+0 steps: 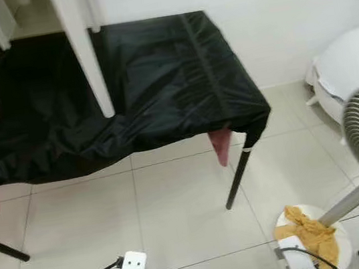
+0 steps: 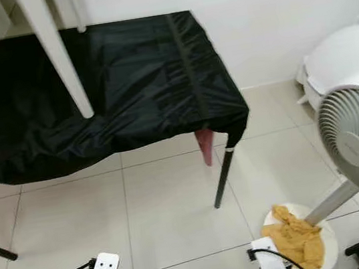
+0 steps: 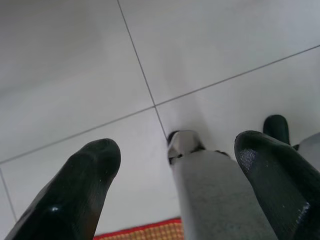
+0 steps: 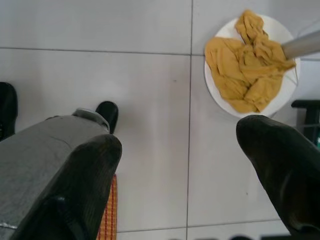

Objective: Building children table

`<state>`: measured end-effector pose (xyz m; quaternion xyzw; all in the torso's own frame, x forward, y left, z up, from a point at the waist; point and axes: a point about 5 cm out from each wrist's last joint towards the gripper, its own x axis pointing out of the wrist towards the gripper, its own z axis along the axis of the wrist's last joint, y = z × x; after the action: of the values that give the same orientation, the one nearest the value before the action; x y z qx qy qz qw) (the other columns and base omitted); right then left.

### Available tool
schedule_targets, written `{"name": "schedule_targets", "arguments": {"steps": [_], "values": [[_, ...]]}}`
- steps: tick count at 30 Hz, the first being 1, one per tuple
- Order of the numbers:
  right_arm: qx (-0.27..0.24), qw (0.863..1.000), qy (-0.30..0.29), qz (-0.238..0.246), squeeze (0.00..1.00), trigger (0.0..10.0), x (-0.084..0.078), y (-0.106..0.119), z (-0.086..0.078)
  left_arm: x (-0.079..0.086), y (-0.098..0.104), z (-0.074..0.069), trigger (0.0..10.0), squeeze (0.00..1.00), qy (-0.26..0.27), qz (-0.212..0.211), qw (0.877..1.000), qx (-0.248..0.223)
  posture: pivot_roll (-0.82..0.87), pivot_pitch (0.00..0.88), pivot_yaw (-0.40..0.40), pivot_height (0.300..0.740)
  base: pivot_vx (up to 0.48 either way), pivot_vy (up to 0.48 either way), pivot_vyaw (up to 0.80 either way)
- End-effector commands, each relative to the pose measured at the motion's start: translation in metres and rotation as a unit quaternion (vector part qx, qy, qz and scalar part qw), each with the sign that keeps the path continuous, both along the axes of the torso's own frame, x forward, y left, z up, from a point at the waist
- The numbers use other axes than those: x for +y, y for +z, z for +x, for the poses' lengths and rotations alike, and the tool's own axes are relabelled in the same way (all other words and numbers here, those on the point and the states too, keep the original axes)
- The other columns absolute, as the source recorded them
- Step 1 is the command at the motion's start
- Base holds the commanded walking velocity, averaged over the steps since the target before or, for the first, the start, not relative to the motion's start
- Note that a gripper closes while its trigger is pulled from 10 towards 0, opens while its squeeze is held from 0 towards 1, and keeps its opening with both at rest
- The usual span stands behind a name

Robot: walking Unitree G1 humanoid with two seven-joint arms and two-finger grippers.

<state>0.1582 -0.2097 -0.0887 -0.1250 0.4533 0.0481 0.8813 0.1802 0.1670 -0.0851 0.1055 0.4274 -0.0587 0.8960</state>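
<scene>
Glossy black plastic-like sheet (image 1: 158, 83) drapes the table; smooth pale tiles (image 1: 178, 216); crumpled yellow cloth (image 1: 309, 233).

Bright, even indoor light, soft shadows on floor tiles (image 1: 177, 209). Head views slightly soft; wrist fingertips (image 3: 75, 190) blurred, out of focus.

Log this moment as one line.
left gripper: open, idle over floor | right gripper: open, idle | white legs on black-covered table | untouched

Head eyes look down at the draped table (image 1: 157, 77); wrist views face the floor tiles (image 4: 150, 30)
</scene>
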Motion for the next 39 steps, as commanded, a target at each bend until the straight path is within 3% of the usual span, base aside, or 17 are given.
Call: {"name": "schedule_targets", "arguments": {"steps": [1,23,39], "values": [[0.007,1.0,0.006,0.009,0.0,10.0,0.008,-0.003,-0.003,0.005,-0.003,-0.007,10.0,0.0,0.006,0.005,1.0,0.014,0.09,0.029,-0.044,0.74,0.0,0.0,0.0],[0.014,1.0,0.005,0.008,0.0,10.0,0.011,-0.005,-0.007,0.003,-0.008,-0.017,10.0,0.0,-0.013,0.008,0.999,0.029,0.08,0.026,-0.027,0.74,0.0,0.0,0.0],[0.015,1.0,0.001,0.003,0.0,10.0,0.008,-0.004,-0.007,0.005,-0.007,-0.016,10.0,0.0,-0.016,0.014,0.999,0.028,0.08,0.036,-0.026,0.74,0.0,0.0,-0.76]]}}
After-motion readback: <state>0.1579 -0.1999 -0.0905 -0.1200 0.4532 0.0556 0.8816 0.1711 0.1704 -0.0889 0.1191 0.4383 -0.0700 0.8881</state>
